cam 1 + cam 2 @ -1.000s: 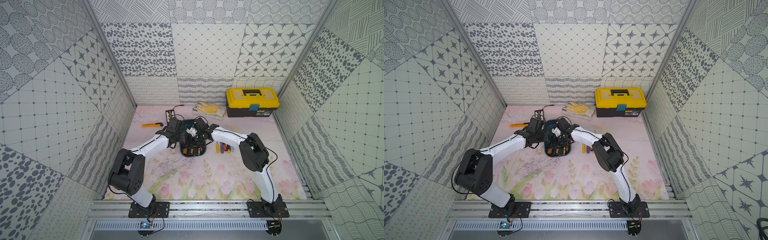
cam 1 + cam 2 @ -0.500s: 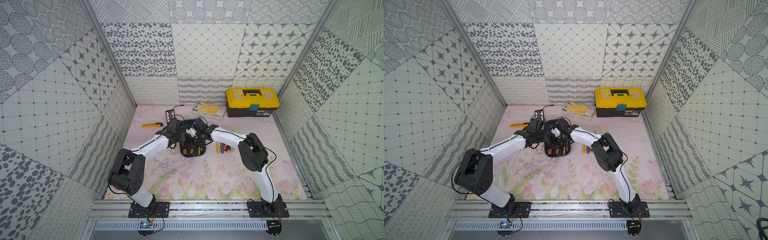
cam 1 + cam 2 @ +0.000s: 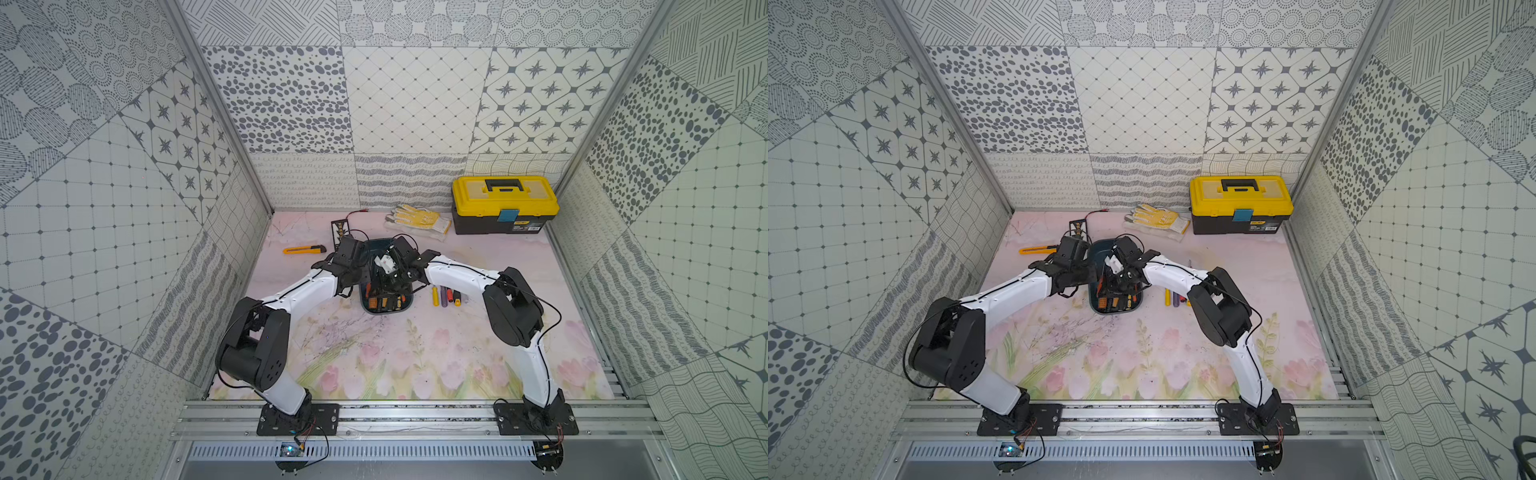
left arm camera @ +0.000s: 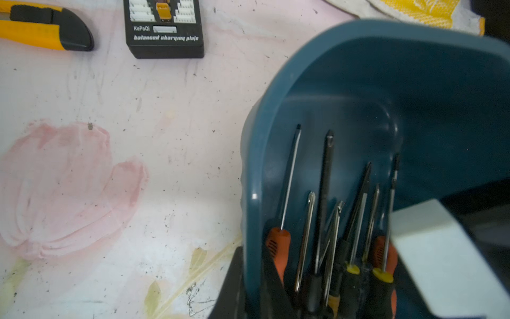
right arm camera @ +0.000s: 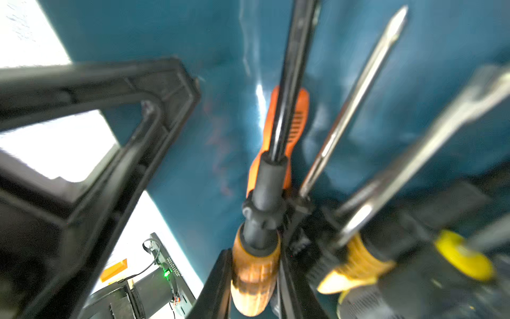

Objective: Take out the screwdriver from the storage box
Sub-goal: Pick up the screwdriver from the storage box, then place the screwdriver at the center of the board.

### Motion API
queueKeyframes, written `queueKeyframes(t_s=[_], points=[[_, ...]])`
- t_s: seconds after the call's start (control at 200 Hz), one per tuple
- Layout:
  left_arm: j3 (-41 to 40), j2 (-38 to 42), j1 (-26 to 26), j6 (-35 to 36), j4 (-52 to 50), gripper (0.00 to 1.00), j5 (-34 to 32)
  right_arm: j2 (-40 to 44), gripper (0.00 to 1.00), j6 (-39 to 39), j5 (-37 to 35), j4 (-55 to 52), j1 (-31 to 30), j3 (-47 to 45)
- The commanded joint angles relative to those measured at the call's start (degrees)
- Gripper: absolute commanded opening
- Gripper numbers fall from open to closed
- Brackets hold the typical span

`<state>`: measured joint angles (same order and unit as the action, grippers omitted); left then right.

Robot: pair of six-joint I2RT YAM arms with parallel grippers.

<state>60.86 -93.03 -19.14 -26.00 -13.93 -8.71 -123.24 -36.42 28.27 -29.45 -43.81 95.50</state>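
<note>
On the flowered table (image 3: 395, 365), your main worry is the storage box (image 3: 386, 311), which sits between the two arms. If the lift goes up at a slant, the tool could catch the box wall and drag the whole box along; I judge the left grip is there to prevent that. The yellow toolbox (image 3: 505, 203) stands well beyond the far end of the storage box and off to its right. Its lid is down, so you cannot tell what is in it. The storage box has no lid and holds a bundle of screwdrivers (image 4: 327, 193) lying lengthways, handles crowded at its near end and shafts pointing to its far end. Your left gripper (image 4: 253, 279) is closed on the box's side wall, pinching it from inside and outside. Your right gripper (image 5: 255, 279) is down inside the box, clamped on the amber handle of the screwdriver (image 5: 266, 179). That tool is not yet clear of the box and lies across an orange-handled screwdriver (image 5: 296, 116). Because the shafts cross and touch, a neighbour could ride up with it and drop outside. A hold on that rounded handle could also slip. A few loose screwdrivers (image 3: 445, 296) lie on the table just right of the box.
</note>
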Motion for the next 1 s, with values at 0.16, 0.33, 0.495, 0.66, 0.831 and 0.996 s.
queueKeyframes(t_s=[0.16, 0.33, 0.495, 0.66, 0.831, 0.996], points=[[1.3, -0.2, -0.1, -0.7, 2.9, 0.0, -2.7, 6.6, 0.0, 2.2, -3.5, 1.9, 2.9, -3.2], [1.4, -0.3, -0.1, -0.8, 2.5, 0.0, -3.2, 9.4, 0.0, 4.2, -3.5, 1.9, 5.2, -4.3], [1.3, -0.4, -0.1, -0.8, 2.2, 0.0, -3.8, 12.7, 0.0, 6.0, -3.4, 1.8, 7.9, -5.8], [1.3, -0.4, 0.0, -0.9, 2.0, 0.0, -3.9, 15.6, 0.0, 7.7, -3.7, 1.3, 10.4, -7.8], [1.5, -0.3, 0.1, -0.8, 2.0, 0.0, -3.9, 15.3, 0.0, 11.8, -7.8, -4.8, 12.3, -7.8], [1.7, -0.3, 0.1, -0.5, 1.7, 0.0, -4.2, 13.3, 0.0, 15.6, -14.5, -12.3, 12.7, -6.0]])
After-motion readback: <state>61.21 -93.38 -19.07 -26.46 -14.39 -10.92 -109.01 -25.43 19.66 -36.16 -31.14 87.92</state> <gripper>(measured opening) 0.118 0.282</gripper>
